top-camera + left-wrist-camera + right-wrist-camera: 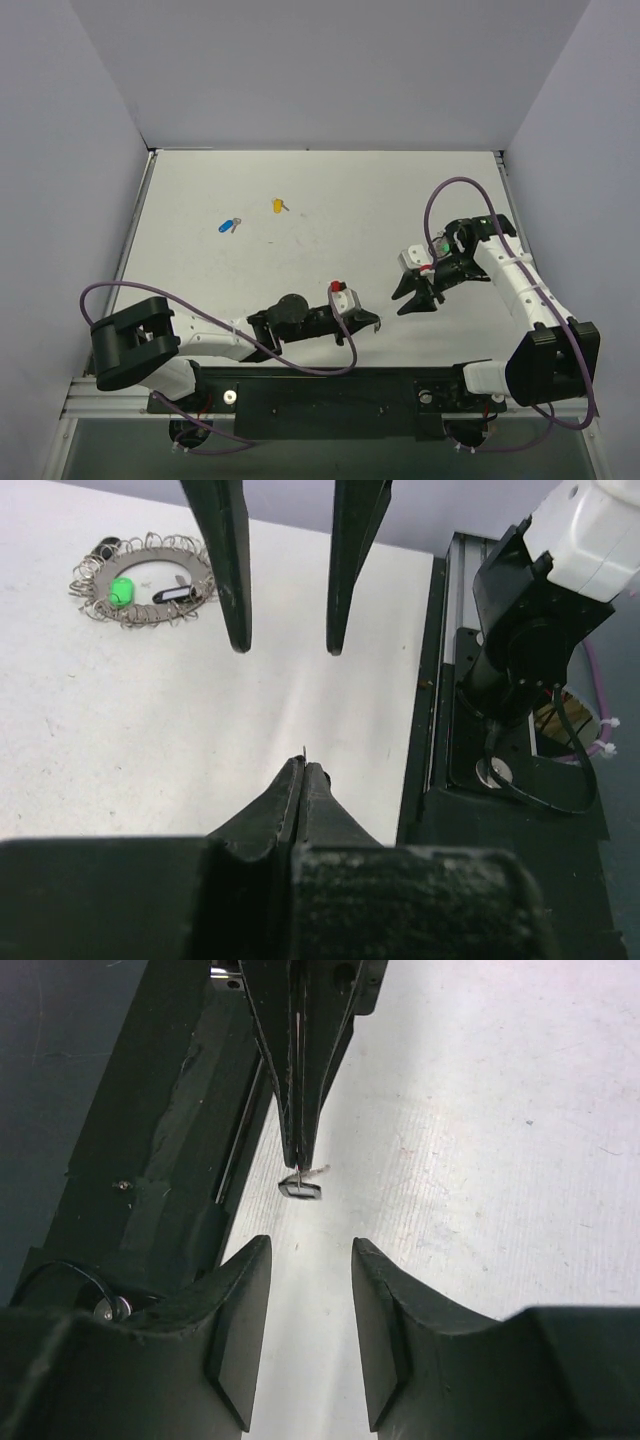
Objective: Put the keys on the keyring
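On the left of the tabletop [320, 190] we see the blue key [226, 227], head low-left and blade slanting up-right. Near it lies the yellow key [277, 206], head left and blade pointing right.

The left end effector [372, 322] is clamped tight above the tabletop. The right wrist view best shows what it pinches: a tiny dark-headed key [301, 1189], head lowest and silver blade angled up-right.

Just beside it, the right end effector [412, 300] faces it with its jaws narrowly parted, gripping nothing.

Only the left wrist view shows the whole keyring [150, 552], lying flat past those fingers with a green-headed key [121, 590] inside it. We cannot tell that key's direction.
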